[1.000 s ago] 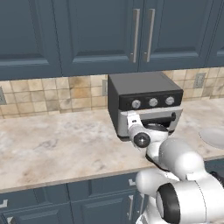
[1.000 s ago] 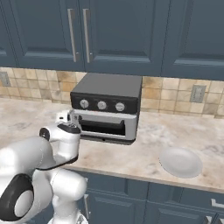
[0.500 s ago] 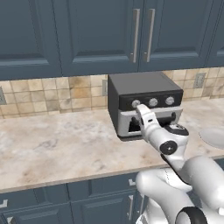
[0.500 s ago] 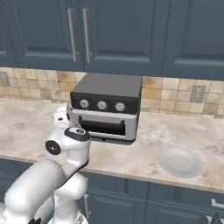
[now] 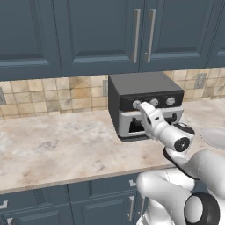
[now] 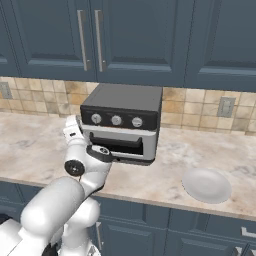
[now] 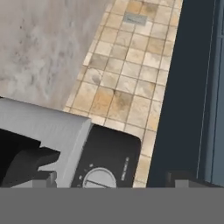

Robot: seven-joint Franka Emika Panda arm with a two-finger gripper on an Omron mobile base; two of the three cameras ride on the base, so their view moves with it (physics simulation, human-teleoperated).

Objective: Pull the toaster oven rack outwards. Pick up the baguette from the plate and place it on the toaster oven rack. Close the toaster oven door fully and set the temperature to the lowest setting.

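Left base view: the gripper [image 5: 139, 107] is raised to the leftmost knob [image 5: 136, 104] on the black control strip of the toaster oven [image 5: 145, 90], which is set on the marble counter [image 5: 57, 145] against the tiled backsplash [image 5: 52, 94]. The fingers are apart. The toaster oven door [image 6: 119, 138] is seen shut, and the plate [image 6: 206, 184] is seen bare to the oven's right.

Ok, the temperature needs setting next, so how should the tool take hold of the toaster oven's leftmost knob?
Pinch the leftmost knob by its round rim, one finger on each side, coming straight in from the front. It is a small disc standing proud of the black control strip, facing outwards.
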